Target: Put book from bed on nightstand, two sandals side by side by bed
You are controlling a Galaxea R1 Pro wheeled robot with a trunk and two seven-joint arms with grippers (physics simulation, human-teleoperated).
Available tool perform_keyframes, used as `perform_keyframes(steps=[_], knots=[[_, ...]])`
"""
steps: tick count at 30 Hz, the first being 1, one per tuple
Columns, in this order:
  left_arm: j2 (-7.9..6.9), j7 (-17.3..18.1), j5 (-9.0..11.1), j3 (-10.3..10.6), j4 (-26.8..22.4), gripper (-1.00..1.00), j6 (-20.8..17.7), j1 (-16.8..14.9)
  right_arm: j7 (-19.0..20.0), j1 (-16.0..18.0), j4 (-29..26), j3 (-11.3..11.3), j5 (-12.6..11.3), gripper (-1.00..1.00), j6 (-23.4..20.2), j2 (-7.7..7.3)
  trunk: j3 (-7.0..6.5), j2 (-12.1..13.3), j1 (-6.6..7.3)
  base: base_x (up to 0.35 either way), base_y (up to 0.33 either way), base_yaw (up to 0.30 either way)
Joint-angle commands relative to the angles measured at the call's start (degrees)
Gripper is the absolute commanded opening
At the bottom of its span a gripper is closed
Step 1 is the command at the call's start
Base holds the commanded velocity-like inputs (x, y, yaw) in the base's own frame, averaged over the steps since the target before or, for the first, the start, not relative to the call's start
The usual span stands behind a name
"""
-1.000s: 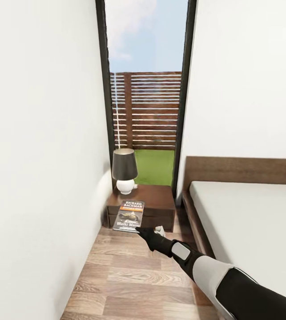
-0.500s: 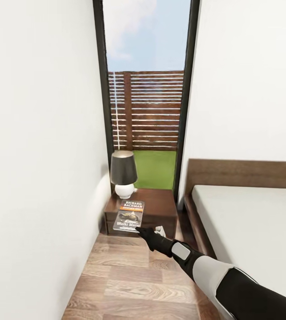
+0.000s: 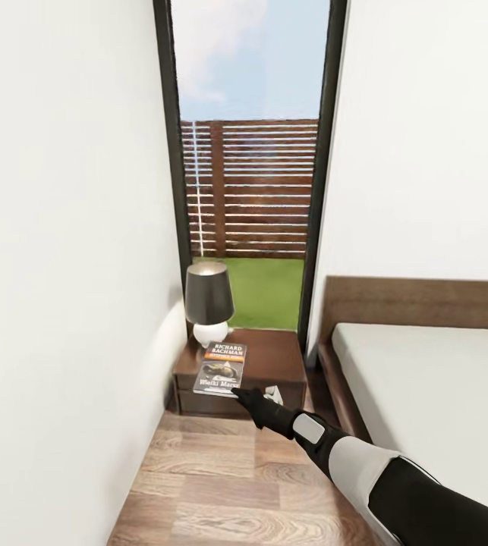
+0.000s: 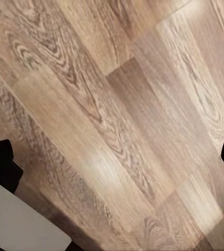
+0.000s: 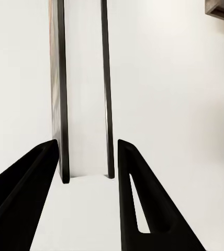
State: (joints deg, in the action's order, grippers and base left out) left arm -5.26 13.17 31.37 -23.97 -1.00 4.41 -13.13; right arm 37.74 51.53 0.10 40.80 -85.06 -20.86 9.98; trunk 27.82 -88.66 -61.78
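Right hand [image 3: 237, 392]: your right arm reaches forward to the nightstand [image 3: 274, 364]. In the head view its dark tip meets the near edge of the book [image 3: 221, 368]. In the right wrist view the two fingers [image 5: 138, 209] stand apart, with the book's edge-on cover and pages running between them. Whether they press on the book or only flank it, you cannot tell from these pictures.

Left hand: in the left wrist view you see dark finger parts at the two sides of the frame, wide apart, nothing between them, wood-plank floor [image 4: 112, 120] behind.

Book: cover up, "RICHARD BACHMAN" legible, over the front left part of the nightstand top, its near edge projecting past the nightstand's front edge. Resting or held just above: not clear.

Lamp [image 3: 209, 302]: dark shade, white base, at the nightstand's back left corner, just behind the book.

Nightstand: against the left wall, below the tall black-framed window [image 3: 247, 163].

Bed [image 3: 426, 379]: to the right of the nightstand, a narrow gap between them.

Open room: a strip of floor [image 3: 221, 485] in front of the nightstand, bounded by the wall on the left and the bed frame on the right.
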Motion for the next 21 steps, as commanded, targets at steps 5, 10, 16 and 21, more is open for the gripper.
perform_keyframes(steps=[5, 10, 16, 21], knots=[[-0.02, 0.3, 0.09, -0.2, 0.12, 1.0, 0.16, -0.05, 0.15, 0.07, 0.12, 0.07, -0.83, -1.0, -0.46, 0.02, 0.06, -0.03, -0.02, 0.256, 0.0, 0.0], [-0.02, 0.29, 0.08, -0.2, 0.12, 1.0, 0.16, -0.05, 0.17, 0.07, 0.15, 0.05, -0.82, -1.0, -0.49, 0.02, 0.06, -0.03, -0.02, 0.24, 0.0, 0.0], [-0.02, 0.28, 0.07, -0.2, 0.12, 1.0, 0.16, -0.05, 0.15, 0.07, 0.22, -0.06, -0.82, -1.0, -0.5, 0.02, 0.06, -0.03, -0.02, 0.209, 0.0, 0.0], [-0.02, 0.31, 0.09, -0.2, 0.12, 1.0, 0.16, -0.05, 0.08, 0.07, 0.33, -0.3, -0.8, -1.0, -0.5, 0.02, 0.06, -0.03, -0.02, 0.135, 0.0, 0.0]])
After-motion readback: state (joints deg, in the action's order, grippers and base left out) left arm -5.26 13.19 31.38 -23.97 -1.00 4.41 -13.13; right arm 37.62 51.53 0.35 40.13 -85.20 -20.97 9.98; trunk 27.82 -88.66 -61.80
